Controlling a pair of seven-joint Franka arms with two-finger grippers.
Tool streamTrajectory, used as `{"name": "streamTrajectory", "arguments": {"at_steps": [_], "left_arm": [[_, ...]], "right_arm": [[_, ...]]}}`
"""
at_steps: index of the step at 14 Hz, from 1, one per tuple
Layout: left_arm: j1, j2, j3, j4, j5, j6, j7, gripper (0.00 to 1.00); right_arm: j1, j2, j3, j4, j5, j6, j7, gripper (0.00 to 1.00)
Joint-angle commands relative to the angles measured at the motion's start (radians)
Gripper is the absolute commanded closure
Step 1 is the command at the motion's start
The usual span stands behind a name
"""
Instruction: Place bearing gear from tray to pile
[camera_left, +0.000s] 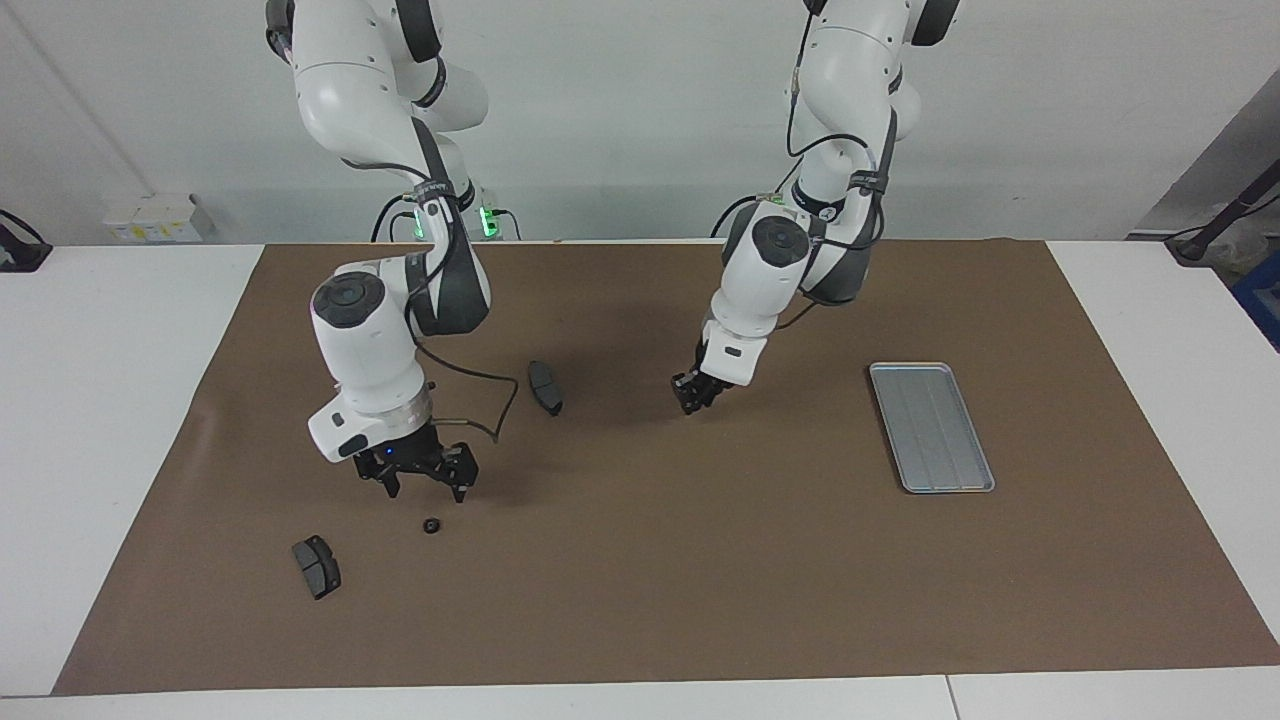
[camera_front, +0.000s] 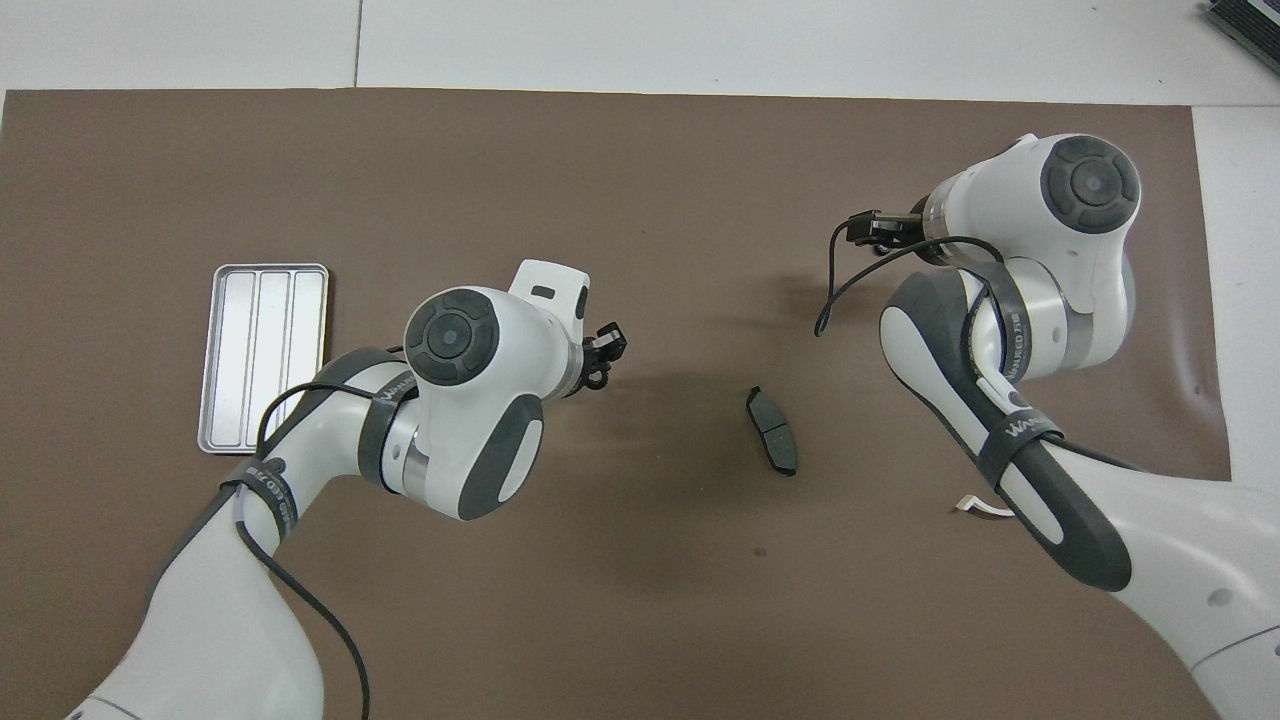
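The silver-grey tray (camera_left: 930, 425) (camera_front: 262, 350) lies toward the left arm's end of the table, with nothing showing in it. My left gripper (camera_left: 693, 397) (camera_front: 600, 360) hangs over the middle of the mat, shut on a small dark bearing gear (camera_front: 597, 378). My right gripper (camera_left: 422, 490) stands open just above another small black bearing gear (camera_left: 431, 525), which lies loose on the mat. The pile's parts lie around it: one dark brake pad (camera_left: 545, 387) (camera_front: 772, 443) nearer the robots, a second brake pad (camera_left: 316, 567) farther out. The right arm partly hides this gripper in the overhead view.
A brown mat (camera_left: 700, 560) covers most of the white table. A bit of a white part (camera_front: 985, 507) peeks out beside the right arm in the overhead view. A black cable (camera_left: 490, 415) loops from the right wrist, close to the nearer brake pad.
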Motion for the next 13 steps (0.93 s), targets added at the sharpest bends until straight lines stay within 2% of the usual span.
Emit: {"name": "streamTrajectory", "arguments": {"at_steps": [1, 4, 9, 10, 11, 13], "left_arm": [[-0.045, 0.015, 0.017, 0.004, -0.060, 0.066, -0.032, 0.85], [-0.058, 0.025, 0.017, 0.007, -0.066, 0.106, -0.035, 0.81], [-0.045, 0.028, 0.020, 0.024, -0.066, 0.090, -0.036, 0.52], [-0.041, 0.029, 0.021, 0.024, -0.065, 0.088, -0.036, 0.40], [-0.039, 0.029, 0.023, 0.024, -0.065, 0.085, -0.036, 0.34], [-0.033, 0.028, 0.031, 0.026, -0.057, 0.054, -0.036, 0.34]], "right_arm": [[-0.007, -0.131, 0.007, -0.144, 0.004, -0.018, -0.020, 0.00], [-0.007, -0.211, 0.009, -0.176, 0.004, -0.133, -0.022, 0.00], [0.068, -0.242, 0.010, -0.175, 0.008, -0.169, -0.002, 0.00], [0.078, -0.242, 0.010, -0.171, 0.008, -0.170, 0.010, 0.00], [0.084, -0.240, 0.010, -0.168, 0.013, -0.170, 0.025, 0.00], [0.127, -0.231, 0.010, -0.156, 0.049, -0.169, 0.065, 0.00]]}}
